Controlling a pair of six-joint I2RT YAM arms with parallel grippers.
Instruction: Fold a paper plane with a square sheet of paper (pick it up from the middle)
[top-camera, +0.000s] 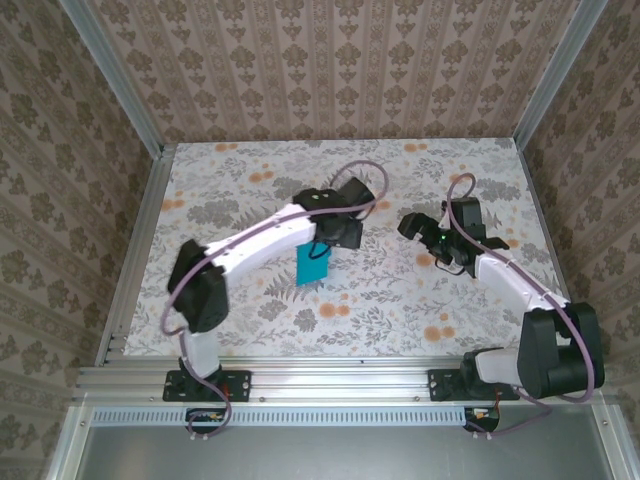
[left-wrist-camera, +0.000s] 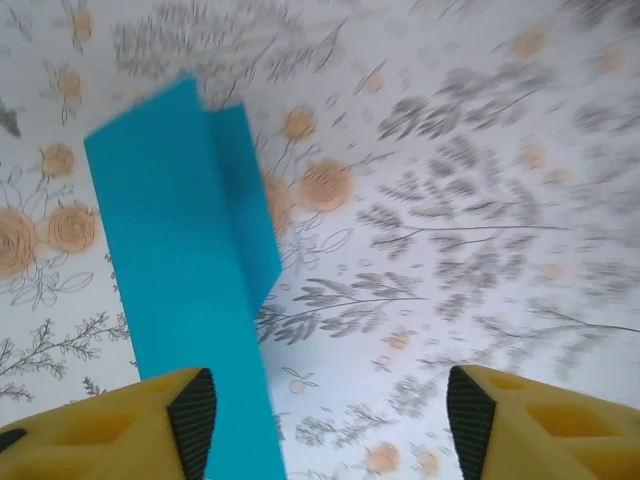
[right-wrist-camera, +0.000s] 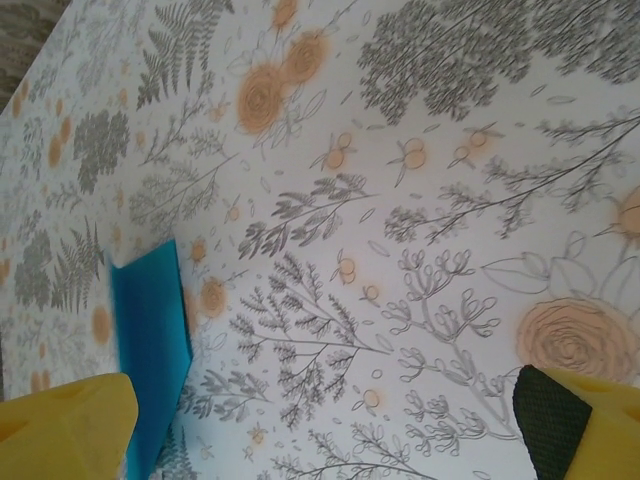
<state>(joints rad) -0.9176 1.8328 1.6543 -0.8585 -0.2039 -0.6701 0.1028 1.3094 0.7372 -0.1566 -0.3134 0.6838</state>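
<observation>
Watch the tabletop (top-camera: 400, 320): the sheet (left-wrist-camera: 180, 270) lies loose mid-tabletop under your left gripper (left-wrist-camera: 330, 415), so I'd expect the folds could spring open, or a pad coming down could skid it. Both jaws stand apart, empty; right gripper (right-wrist-camera: 320, 430) is well off. Sheet: teal, narrow folded strip w/ one flap, crisp edges.

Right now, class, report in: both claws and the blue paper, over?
Left claw open over the blue paper. Right claw open, apart from it. Paper folded narrow. Nothing blocking.
</observation>
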